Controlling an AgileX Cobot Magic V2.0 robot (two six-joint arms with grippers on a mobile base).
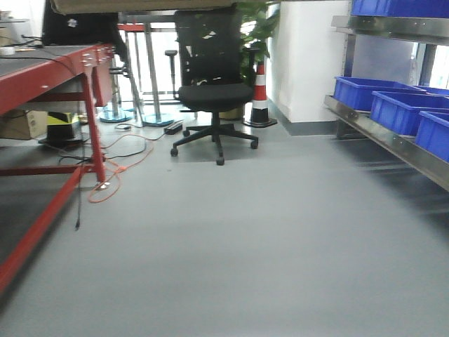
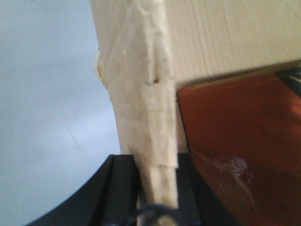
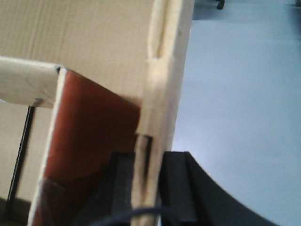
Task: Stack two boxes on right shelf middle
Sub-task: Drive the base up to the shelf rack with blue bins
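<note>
I hold one brown cardboard box [image 2: 221,37] between both arms; only this one box shows. My left gripper [image 2: 157,162] is shut on the box's left wall edge, with grey floor to its left. My right gripper [image 3: 149,160] is shut on the right wall edge of the box [image 3: 84,37], whose inside looks reddish. In the front view the underside of the box [image 1: 140,5] is a brown strip along the top edge. The steel shelf [image 1: 379,133] runs along the right side, apart from the box.
Blue bins [image 1: 365,91] sit on the shelf's middle level, with another above. A red-framed work table [image 1: 49,70] stands at left, orange cables [image 1: 112,172] on the floor beside it. A black office chair [image 1: 214,91], a striped cone [image 1: 260,98] and a white pillar [image 1: 309,56] stand ahead.
</note>
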